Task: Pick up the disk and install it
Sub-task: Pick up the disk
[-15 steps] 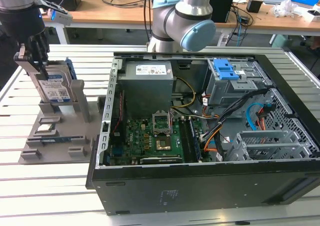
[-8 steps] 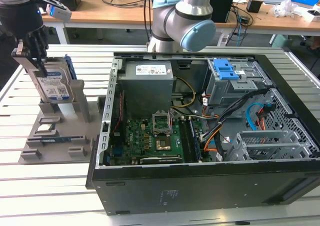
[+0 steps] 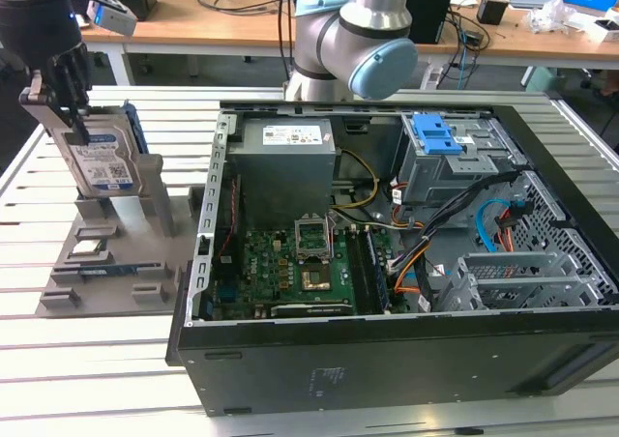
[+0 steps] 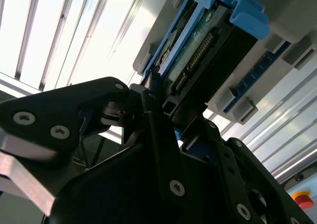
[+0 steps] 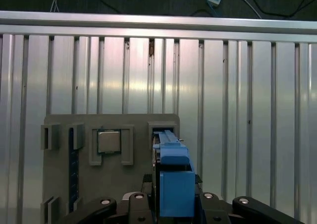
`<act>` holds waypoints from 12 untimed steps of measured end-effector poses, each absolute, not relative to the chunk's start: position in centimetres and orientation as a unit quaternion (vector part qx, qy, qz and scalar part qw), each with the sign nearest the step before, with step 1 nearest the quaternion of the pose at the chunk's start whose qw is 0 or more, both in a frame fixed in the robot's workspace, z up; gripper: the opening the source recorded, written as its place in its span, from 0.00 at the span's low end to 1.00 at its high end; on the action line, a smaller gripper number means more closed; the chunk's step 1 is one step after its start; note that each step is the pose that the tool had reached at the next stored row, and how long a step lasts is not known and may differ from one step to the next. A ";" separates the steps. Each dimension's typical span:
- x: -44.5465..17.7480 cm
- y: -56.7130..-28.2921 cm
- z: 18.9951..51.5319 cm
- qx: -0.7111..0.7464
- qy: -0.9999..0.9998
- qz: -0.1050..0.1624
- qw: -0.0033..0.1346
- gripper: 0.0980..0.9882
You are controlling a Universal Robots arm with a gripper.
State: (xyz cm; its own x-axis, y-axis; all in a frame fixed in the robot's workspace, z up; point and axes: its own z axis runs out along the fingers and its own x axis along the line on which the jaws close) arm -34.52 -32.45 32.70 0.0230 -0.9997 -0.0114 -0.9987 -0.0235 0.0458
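The disk (image 3: 97, 159), one only, silver with blue-and-white label and blue frame, upright at the single grey fixture (image 3: 102, 263), exterior view's left, one gripper (image 3: 70, 108) clamped on its upper edge, one open computer case (image 3: 387, 360) beside.

Blue-and-white label (image 3: 97, 161) on the flat face of the disk (image 3: 121, 181) clamped in my gripper (image 3: 70, 118): rows of tiny print, none legible. White sticker (image 3: 290, 135) on top of the grey power-supply box (image 3: 280, 176): several lines of small print, unreadable. Faint pale marking (image 3: 329, 379) on the dark near wall of the computer case (image 3: 435, 360): too small to make out. No word or number can be read.
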 end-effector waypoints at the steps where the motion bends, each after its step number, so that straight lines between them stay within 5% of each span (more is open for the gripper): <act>1: -34.5 -32.5 32.8 0.715 -0.699 -0.020 0.012 0.30; 12: -34.5 -32.4 34.5 0.715 -0.699 -0.020 0.012 0.30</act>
